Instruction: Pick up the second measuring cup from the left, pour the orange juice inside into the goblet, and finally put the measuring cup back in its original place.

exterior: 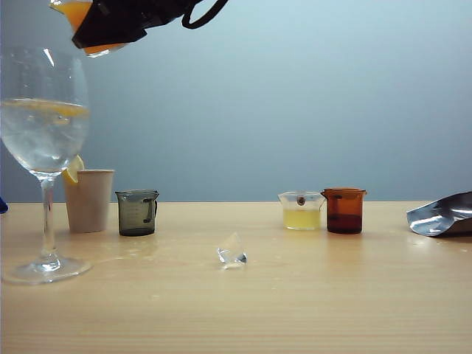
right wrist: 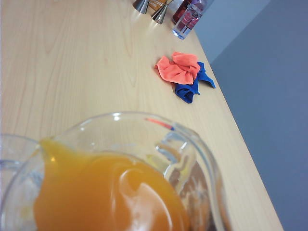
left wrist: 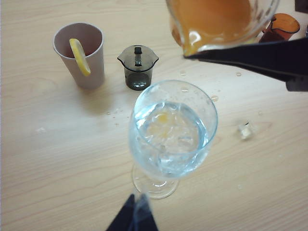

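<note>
Orange juice (right wrist: 106, 197) tilts in right gripper (exterior: 118, 26), above goblet (exterior: 44, 125).

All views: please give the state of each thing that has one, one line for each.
second measuring cup: held by right gripper, tilted above goblet, juice at lip
goblet: upright, holds clear liquid with ice
paper cup: upright, lemon slice on rim
smoky cup: upright
left gripper: raised above table, jaws' state unclear

A pale wooden tabletop (exterior: 332, 295) carries a goblet (exterior: 46, 147), paper cup (exterior: 89, 200), grey cup (exterior: 137, 212), yellow cup (exterior: 302, 210), amber cup (exterior: 344, 210) and metal scoop (exterior: 442, 215) at its right edge.
</note>
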